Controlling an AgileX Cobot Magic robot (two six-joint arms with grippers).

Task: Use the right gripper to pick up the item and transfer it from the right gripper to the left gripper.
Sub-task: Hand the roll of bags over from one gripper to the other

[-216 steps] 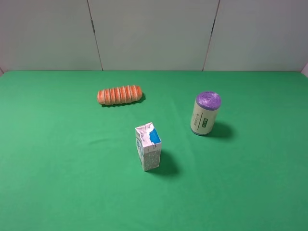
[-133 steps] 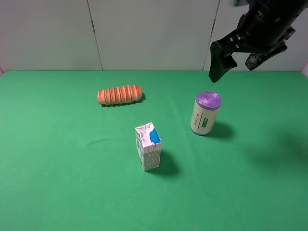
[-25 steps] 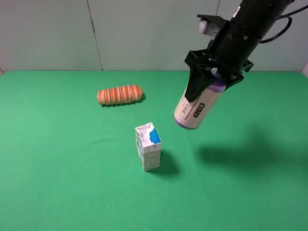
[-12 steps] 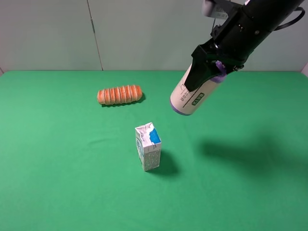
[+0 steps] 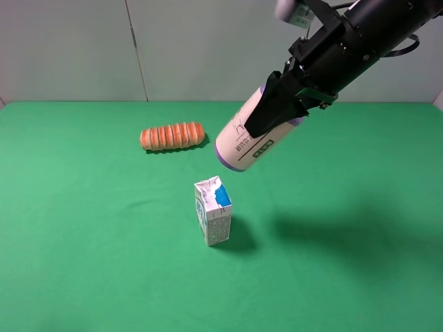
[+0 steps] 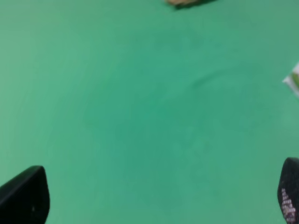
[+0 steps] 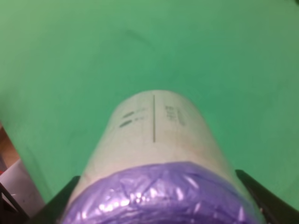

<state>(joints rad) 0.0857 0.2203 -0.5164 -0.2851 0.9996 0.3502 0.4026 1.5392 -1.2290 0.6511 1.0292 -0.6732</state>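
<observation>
The item, a cream canister (image 5: 248, 137) with purple ends and a green label, hangs in the air above the green table, tilted with its free end pointing down and left. My right gripper (image 5: 285, 105) is shut on its upper end, reaching in from the top right. In the right wrist view the canister (image 7: 159, 135) fills the middle, with black fingers (image 7: 261, 196) on both sides of it. My left gripper (image 6: 156, 203) is open and empty over bare green cloth. It is out of the exterior view.
A white-and-blue carton (image 5: 213, 210) stands upright below and left of the held canister. An orange ridged roll (image 5: 172, 136) lies at the back left and just shows in the left wrist view (image 6: 187, 2). The green table (image 5: 104, 263) meets a grey wall behind.
The right gripper took the canister off the table and lifted it. In the last second it carried the canister left and tilted it further towards level.
</observation>
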